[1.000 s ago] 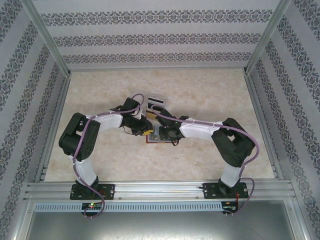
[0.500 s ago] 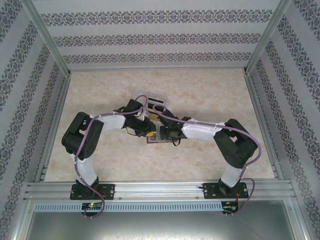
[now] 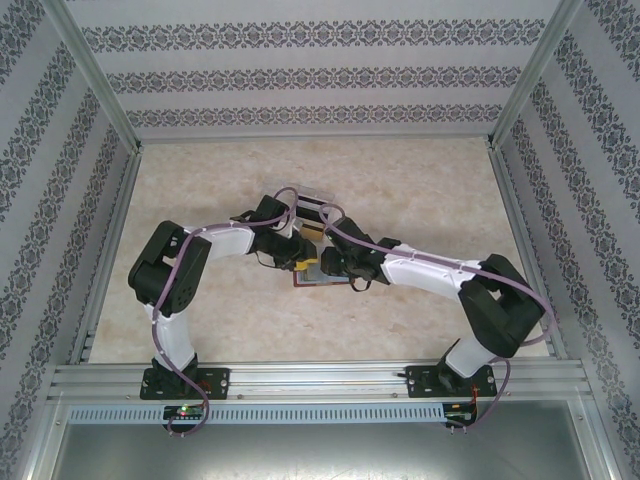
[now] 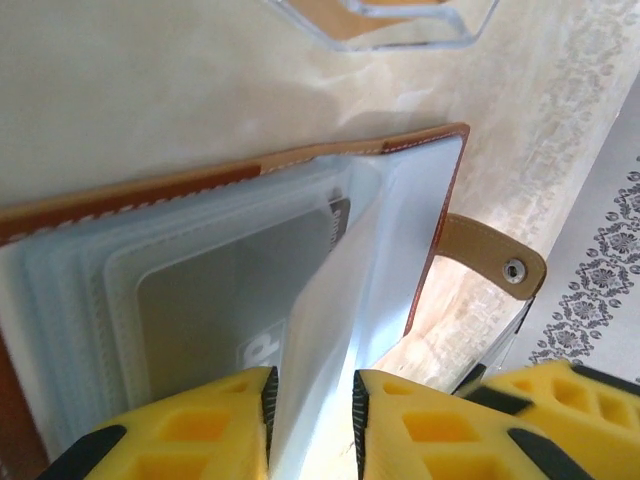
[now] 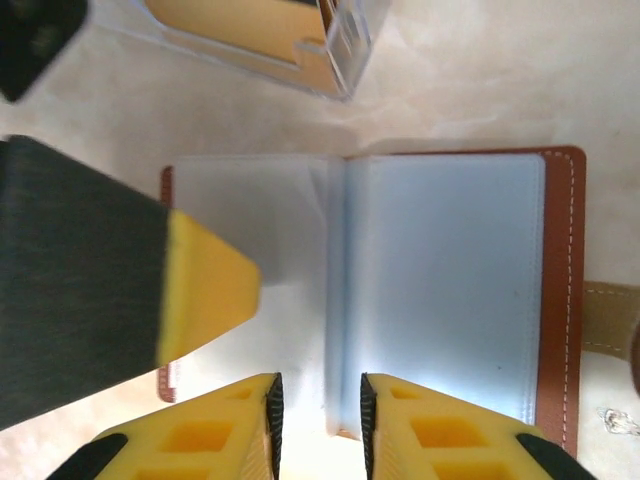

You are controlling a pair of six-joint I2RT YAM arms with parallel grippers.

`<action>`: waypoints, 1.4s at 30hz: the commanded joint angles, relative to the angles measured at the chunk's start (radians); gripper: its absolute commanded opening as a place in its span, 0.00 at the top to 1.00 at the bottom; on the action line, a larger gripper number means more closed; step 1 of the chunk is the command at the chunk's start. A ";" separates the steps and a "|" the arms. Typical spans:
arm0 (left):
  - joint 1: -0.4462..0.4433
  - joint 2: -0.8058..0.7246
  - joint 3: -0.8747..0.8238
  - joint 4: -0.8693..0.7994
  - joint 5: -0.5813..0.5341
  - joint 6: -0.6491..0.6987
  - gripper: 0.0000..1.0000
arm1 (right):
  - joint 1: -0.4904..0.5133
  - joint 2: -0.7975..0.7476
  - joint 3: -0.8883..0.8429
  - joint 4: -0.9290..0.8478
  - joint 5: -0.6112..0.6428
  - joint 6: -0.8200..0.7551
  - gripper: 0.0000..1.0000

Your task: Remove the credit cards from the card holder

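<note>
Well, the card holder (image 3: 318,272) lies open on the marbled cream tabletop (image 3: 420,190), midway between the two arms. Its cover is smooth brown leather with pale stitching along the rim. A tan strap (image 4: 480,250) with a metal snap (image 4: 515,268) sticks out from one side. Inside is a stack of cloudy, flexible plastic sleeves (image 5: 440,290); a flat grey card (image 4: 200,300) sits in one pocket. The left end effector (image 4: 310,400) has blocky yellow fingers narrowly apart, one sleeve rising through the gap; whether they bite it I cannot tell. The right end effector (image 5: 315,410) stands likewise over the sleeves' edge by the spine, grip unclear. A clear hard-plastic box (image 5: 345,60) sits just beyond.
</note>
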 commanded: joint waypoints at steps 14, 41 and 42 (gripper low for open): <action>-0.091 0.082 0.151 0.091 0.032 -0.037 0.44 | -0.042 -0.270 -0.163 0.017 0.206 0.039 0.65; -0.043 -0.167 0.089 -0.205 -0.234 0.047 0.75 | -0.090 -0.043 -0.063 0.150 -0.149 0.010 0.65; -0.030 -0.185 0.067 -0.208 -0.252 0.044 0.74 | -0.094 -0.021 -0.050 0.158 -0.182 0.005 0.65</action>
